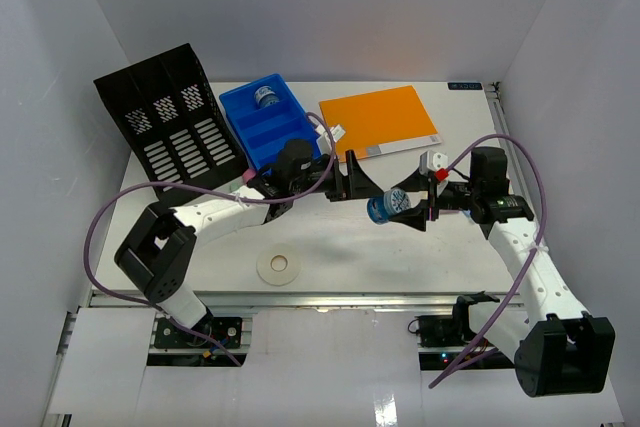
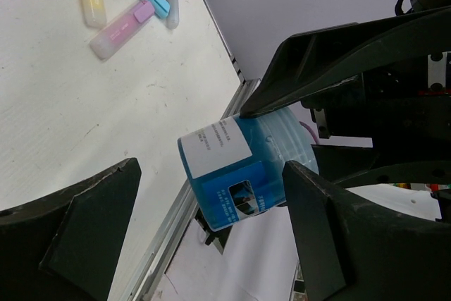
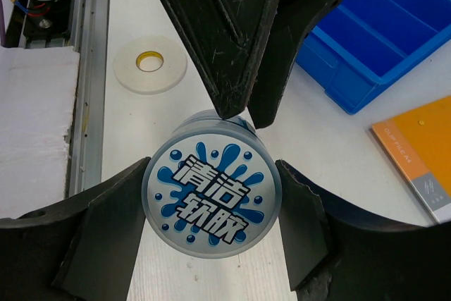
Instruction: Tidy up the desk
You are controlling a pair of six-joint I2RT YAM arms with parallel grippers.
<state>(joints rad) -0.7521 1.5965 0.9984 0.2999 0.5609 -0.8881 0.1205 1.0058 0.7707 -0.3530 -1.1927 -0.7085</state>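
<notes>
The white desk (image 1: 350, 247) carries the items. My right gripper (image 1: 405, 209) is shut on a round blue jar (image 1: 380, 210) and holds it on its side above the desk's middle. In the right wrist view the jar's lid (image 3: 211, 199), printed with a blue splash, sits between my right gripper's (image 3: 211, 167) two fingers. My left gripper (image 1: 362, 185) is open just left of the jar. In the left wrist view the jar (image 2: 236, 174) hangs between my left gripper's (image 2: 211, 167) spread fingers, apart from both. Those left fingers (image 3: 225, 40) reach the jar's far end.
A blue compartment tray (image 1: 268, 125) holding a second jar (image 1: 266, 97) stands behind. A black file rack (image 1: 170, 117) is at the back left, an orange folder (image 1: 380, 122) at the back right. A tape roll (image 1: 279, 266) lies near the front rail. Highlighters (image 2: 120, 29) lie on the desk.
</notes>
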